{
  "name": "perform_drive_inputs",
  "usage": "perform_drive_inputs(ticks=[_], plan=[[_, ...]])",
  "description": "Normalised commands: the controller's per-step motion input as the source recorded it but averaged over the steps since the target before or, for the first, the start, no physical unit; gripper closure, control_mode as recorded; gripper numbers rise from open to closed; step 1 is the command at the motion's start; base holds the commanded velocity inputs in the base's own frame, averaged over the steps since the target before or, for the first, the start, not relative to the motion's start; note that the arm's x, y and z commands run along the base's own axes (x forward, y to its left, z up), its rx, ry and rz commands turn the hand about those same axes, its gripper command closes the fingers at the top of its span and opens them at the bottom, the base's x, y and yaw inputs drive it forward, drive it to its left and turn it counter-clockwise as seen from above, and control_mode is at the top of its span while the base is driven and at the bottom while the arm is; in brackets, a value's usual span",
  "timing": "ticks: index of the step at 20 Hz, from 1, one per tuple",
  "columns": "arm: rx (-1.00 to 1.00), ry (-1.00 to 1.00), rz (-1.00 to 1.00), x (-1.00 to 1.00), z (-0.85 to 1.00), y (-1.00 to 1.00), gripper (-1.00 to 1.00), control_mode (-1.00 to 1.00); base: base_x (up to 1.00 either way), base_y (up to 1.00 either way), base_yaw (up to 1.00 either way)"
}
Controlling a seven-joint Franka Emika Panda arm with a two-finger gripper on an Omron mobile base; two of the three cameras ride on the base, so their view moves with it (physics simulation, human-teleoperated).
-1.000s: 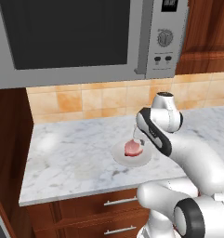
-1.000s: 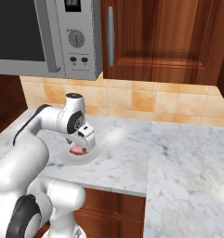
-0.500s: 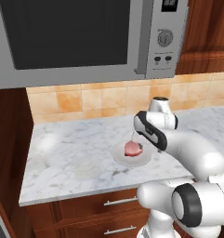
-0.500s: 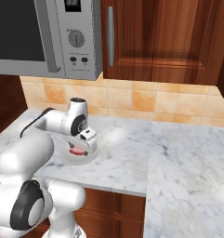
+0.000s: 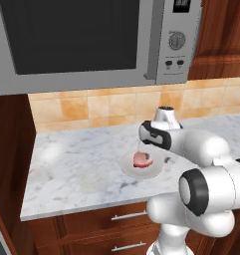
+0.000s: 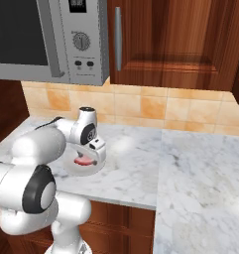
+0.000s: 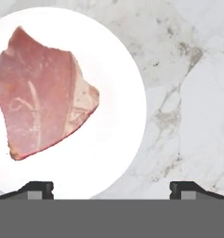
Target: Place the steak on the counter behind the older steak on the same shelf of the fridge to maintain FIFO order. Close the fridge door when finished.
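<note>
The steak (image 5: 141, 159) (image 6: 83, 161) is a pinkish-red raw slab lying on a white plate (image 5: 127, 168) (image 6: 99, 165) on the marbled counter (image 5: 76, 164) (image 6: 190, 163). My gripper (image 5: 144, 148) (image 6: 93, 150) hangs just above the plate, pointing down, jaws open and holding nothing. In the hand view the steak (image 7: 41, 97) lies left of centre on the plate (image 7: 118, 93), and the open gripper (image 7: 111, 188) sits off its right side, over the plate's rim and bare counter (image 7: 187, 69). The fridge, its shelf and the older steak are out of view.
A steel microwave (image 5: 91, 40) (image 6: 51, 34) hangs above the counter, with a reddish-brown cabinet (image 6: 175, 39) to its right. A tiled backsplash (image 5: 91, 107) runs behind. Drawers with silver handles (image 5: 126, 216) sit below. Bare counter stretches right of the plate.
The hand has moved left and a little lower, closer over the plate and steak. The jaws have stayed open. The steak and plate have not moved.
</note>
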Motion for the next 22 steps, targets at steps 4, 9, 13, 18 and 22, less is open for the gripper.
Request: perform_drive_inputs(ticks=[4, 9, 13, 18, 22], plan=[[0.0, 0.08, 0.0, 0.09, -0.12, 0.0, -1.0, -1.0, 0.0, 0.0, 0.0], [0.0, 0.08, 0.0, 0.27, -0.18, 0.0, -1.0, -1.0, 0.0, 0.0, 0.0], [0.0, 0.11, -0.01, 0.31, -0.28, 0.0, -1.0, -1.0, 0.0, 0.0, 0.0], [-0.01, 0.12, -0.03, 0.38, -0.29, 0.03, -1.0, -1.0, 0.0, 0.0, 0.0], [-0.02, 0.09, -0.04, 0.38, -0.3, 0.05, -1.0, -1.0, 0.0, 0.0, 0.0]])
